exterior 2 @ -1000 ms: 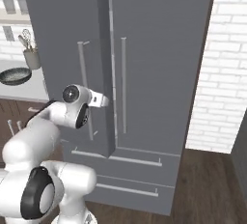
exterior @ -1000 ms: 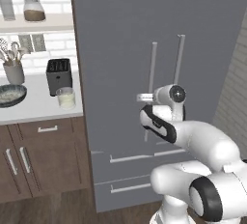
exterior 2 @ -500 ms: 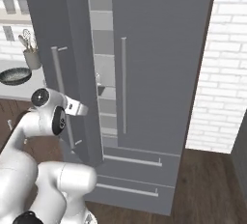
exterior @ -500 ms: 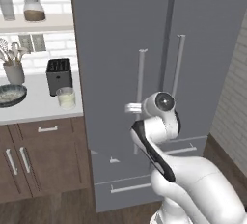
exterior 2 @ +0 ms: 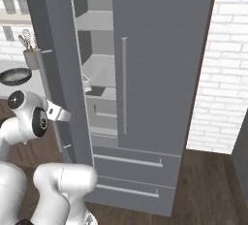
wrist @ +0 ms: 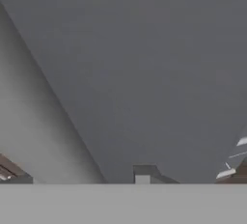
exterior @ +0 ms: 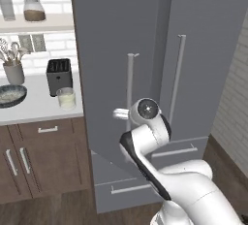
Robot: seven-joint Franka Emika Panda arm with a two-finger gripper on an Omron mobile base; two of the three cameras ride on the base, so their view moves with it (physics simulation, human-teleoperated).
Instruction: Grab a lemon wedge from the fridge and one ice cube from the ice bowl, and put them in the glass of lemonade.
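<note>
Grey fridge, two doors, one ajar

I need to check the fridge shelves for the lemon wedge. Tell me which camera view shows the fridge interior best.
The right base view: the fridge's left door stands ajar there, showing pale shelves and a drawer; no wedge is discernible. The left base view shows just the doors' outer faces, and the hand view flat grey door surface.

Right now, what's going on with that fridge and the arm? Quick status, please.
Gripper at the left door's handle, grip unclear. Fridge left door swung partly open, shelves showing. Lemon wedge not made out yet.
</note>
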